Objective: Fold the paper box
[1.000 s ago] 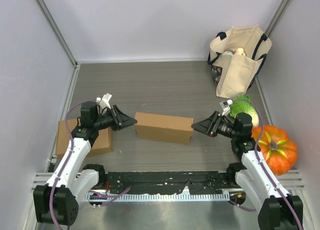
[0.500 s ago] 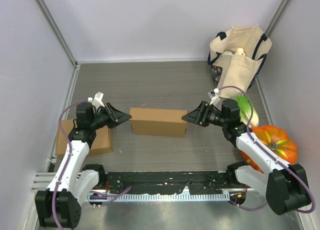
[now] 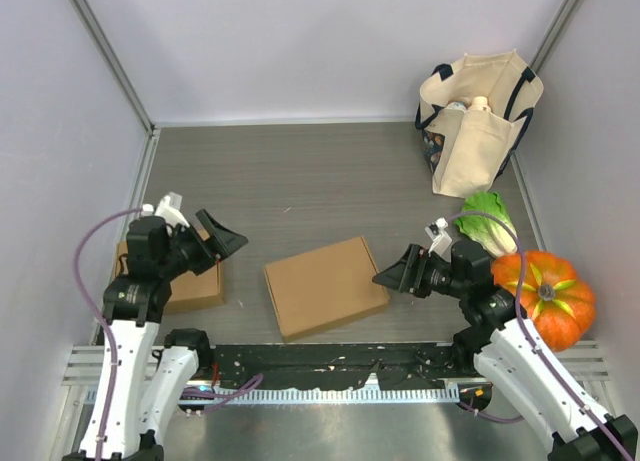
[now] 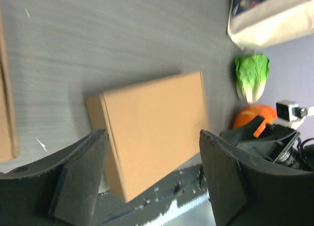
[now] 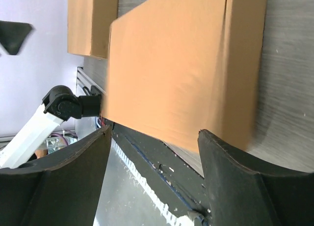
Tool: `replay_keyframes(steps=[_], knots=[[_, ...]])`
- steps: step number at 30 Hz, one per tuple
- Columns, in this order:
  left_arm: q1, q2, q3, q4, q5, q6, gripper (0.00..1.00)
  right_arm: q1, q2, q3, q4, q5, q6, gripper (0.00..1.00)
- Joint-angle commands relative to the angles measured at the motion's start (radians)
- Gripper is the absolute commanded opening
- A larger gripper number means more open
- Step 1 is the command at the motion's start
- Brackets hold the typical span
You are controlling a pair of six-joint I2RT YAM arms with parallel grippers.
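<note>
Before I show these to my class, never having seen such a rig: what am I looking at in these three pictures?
Two robot arms are bolted at the near edge of a grey table. One picture looks down from above; the other two come from a camera on each wrist. The left gripper and the right gripper are both open, holding nothing. Between them lies a flat brown cardboard box. A second brown cardboard box, a cream tote bag, a green lettuce and an orange pumpkin sit around.

Plain brown paper box [image 3: 325, 285], orange pumpkin [image 3: 545, 297]
</note>
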Motion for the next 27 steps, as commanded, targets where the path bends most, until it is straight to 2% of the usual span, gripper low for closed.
replay_keyframes(steps=[1, 3, 4, 6, 9, 13, 16, 19, 23, 27], knots=[[0.002, 0.032, 0.129, -0.103, -0.163, 0.076, 0.85, -0.002, 0.031, -0.003, -0.053, 0.017, 0.041, 0.77], [0.0, 0.059, 0.045, -0.025, -0.025, -0.003, 0.91, -0.002, 0.088, -0.001, -0.059, 0.024, 0.002, 0.77], [-0.001, 0.067, 0.008, 0.075, 0.024, -0.03, 0.95, -0.001, 0.105, 0.012, -0.065, 0.037, -0.014, 0.78], [-0.01, 0.093, -0.075, 0.118, 0.067, -0.082, 0.96, -0.002, 0.155, 0.035, -0.079, 0.072, -0.058, 0.78], [-0.099, 0.078, -0.136, 0.146, -0.014, -0.146, 0.94, -0.001, 0.229, 0.051, -0.036, 0.096, -0.092, 0.78], [-0.35, 0.062, -0.195, 0.145, -0.219, -0.243, 0.87, -0.001, 0.335, 0.077, 0.034, 0.089, -0.123, 0.77], [-0.473, 0.079, -0.267, 0.21, -0.272, -0.333, 0.79, 0.007, 0.405, 0.091, 0.064, 0.113, -0.146, 0.77], [-0.581, 0.133, -0.319, 0.299, -0.334, -0.403, 0.76, 0.014, 0.419, 0.095, 0.068, 0.124, -0.16, 0.77], [-0.626, 0.272, -0.354, 0.463, -0.345, -0.416, 0.74, 0.031, 0.444, 0.054, 0.173, 0.095, -0.1, 0.72], [-0.626, 0.406, -0.299, 0.528, -0.385, -0.367, 0.71, 0.057, 0.49, 0.031, 0.263, 0.106, -0.078, 0.64]])
